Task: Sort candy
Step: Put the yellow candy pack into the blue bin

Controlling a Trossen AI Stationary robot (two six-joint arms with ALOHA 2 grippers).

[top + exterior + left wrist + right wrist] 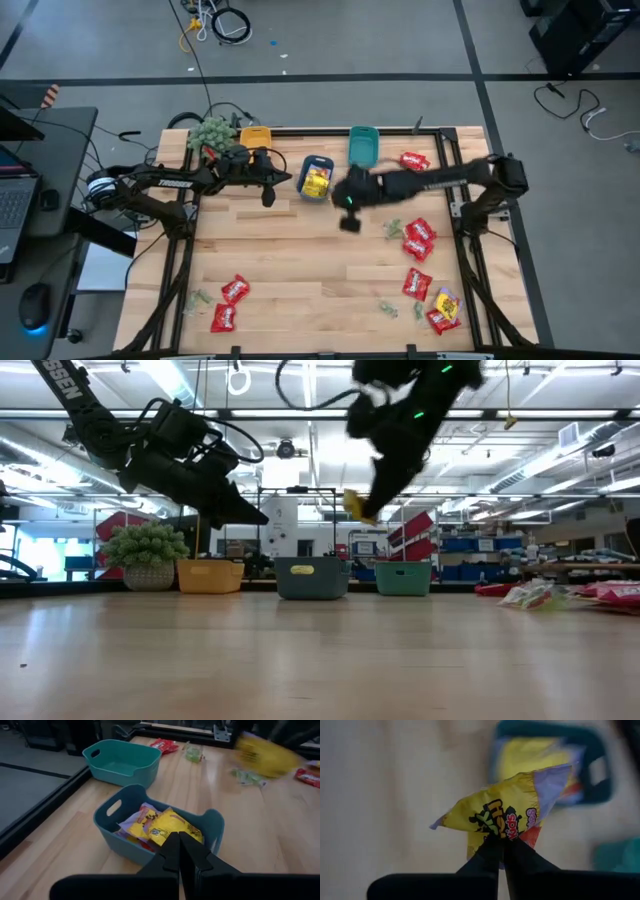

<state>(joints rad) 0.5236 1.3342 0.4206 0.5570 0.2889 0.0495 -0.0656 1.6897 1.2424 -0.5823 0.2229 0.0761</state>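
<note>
My right gripper [501, 840] is shut on a yellow candy packet [505, 815] and hangs high above the table [300, 260], just right of the blue bin [316, 178]. That bin [150, 827] holds yellow packets [170, 826]. In the low view the held packet [357, 505] is well above the bins. My left gripper [179, 851] is shut, touches nothing, and hovers left of the blue bin [268, 190]. Red packets [418, 240] and pale green ones [392, 228] lie flat on the table's right side. More red packets [230, 300] lie near left. My right gripper pinches the yellow packet between its two fingers at the packet's lower edge [506, 831]. The packet is lifted clear of the table and fans out crumpled beyond the fingertips [490, 849].
The teal bin [363, 143] and the orange bin [256, 135] stand along the far edge, with the fuzzy green plant ball [212, 133] at the far left corner. A red packet [415, 160] lies right of the teal bin. Bare wood fills the table's middle.
</note>
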